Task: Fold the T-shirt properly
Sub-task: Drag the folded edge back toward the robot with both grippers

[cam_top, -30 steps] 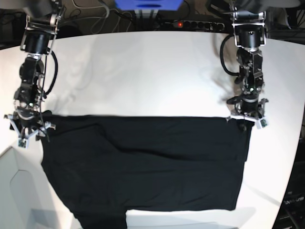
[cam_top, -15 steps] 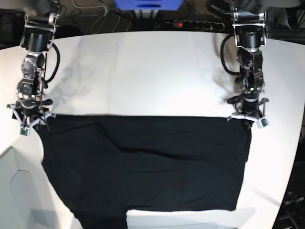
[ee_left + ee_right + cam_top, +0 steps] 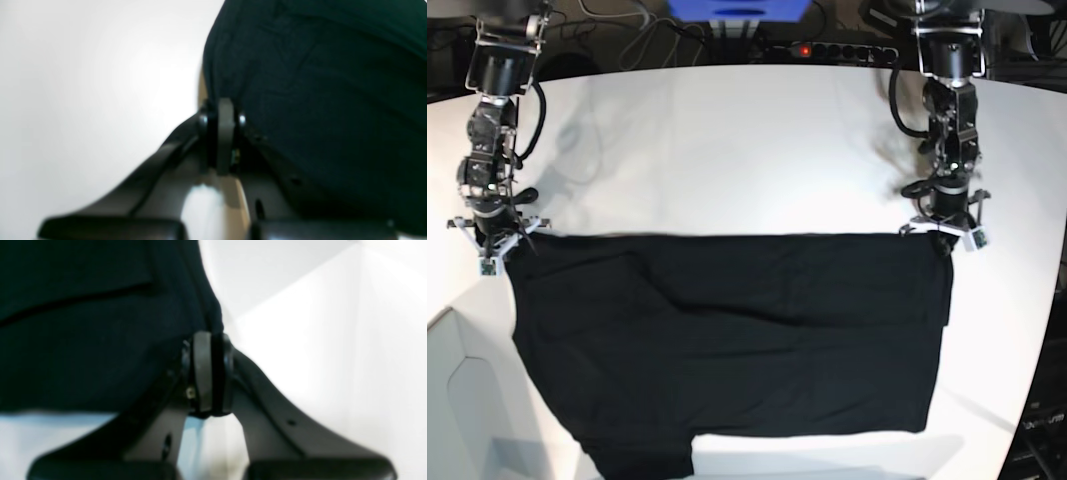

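The black T-shirt [image 3: 727,340] lies spread flat on the white table [image 3: 727,150], its far edge pulled into a straight line. At the far right corner of the cloth, my left gripper [image 3: 943,234] is shut on it. In the left wrist view the left gripper [image 3: 223,106] has its jaws pressed together at the hem of the T-shirt [image 3: 333,100]. My right gripper [image 3: 495,244] pinches the far left corner. Its wrist view shows the right gripper [image 3: 209,338] shut at the edge of the T-shirt [image 3: 83,323].
A power strip [image 3: 832,49] with cables and a blue box [image 3: 737,9] sit beyond the table's far edge. The table's left front edge [image 3: 452,320] cuts in diagonally near the shirt. A lower piece of the shirt [image 3: 642,462] reaches the front edge.
Both grippers have moved toward the far side of the table, drawing the shirt's far edge with them. The right gripper has shut on the left corner. The cloth lies smoother.
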`<action>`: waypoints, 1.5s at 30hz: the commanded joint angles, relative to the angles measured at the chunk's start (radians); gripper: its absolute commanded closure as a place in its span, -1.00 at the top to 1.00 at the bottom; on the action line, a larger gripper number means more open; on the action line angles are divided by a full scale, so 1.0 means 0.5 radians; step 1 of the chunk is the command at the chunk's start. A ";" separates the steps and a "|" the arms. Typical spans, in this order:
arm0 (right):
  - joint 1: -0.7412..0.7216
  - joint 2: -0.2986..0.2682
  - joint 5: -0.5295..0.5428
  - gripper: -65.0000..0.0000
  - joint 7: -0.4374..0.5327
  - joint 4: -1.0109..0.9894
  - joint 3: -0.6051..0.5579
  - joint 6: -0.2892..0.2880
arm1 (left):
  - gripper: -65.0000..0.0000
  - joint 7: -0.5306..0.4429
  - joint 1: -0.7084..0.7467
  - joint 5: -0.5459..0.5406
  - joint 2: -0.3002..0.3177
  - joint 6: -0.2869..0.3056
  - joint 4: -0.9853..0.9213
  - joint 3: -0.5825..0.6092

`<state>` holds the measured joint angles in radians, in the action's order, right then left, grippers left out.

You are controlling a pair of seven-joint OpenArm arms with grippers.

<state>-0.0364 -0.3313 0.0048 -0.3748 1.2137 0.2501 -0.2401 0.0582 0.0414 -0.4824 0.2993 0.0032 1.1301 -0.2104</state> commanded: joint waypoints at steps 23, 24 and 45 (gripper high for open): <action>0.166 -0.032 -0.005 -1.00 -0.295 0.959 0.204 -0.156 | -1.00 0.057 0.339 0.000 0.026 -0.014 0.733 -0.296; 0.157 -0.032 -0.005 -1.00 -0.295 0.956 0.204 -0.156 | -1.00 0.057 0.339 0.000 0.029 -0.014 0.733 -0.305; -0.671 -0.186 -0.008 -1.00 -0.489 0.434 -0.133 -0.156 | -1.00 0.637 -0.259 0.015 0.035 -0.014 0.712 -0.314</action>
<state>-0.3489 -0.4034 0.0051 -0.6395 1.4151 0.1780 -0.3256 0.4042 -0.0769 -0.4759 0.3016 -0.0006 1.4681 -0.3603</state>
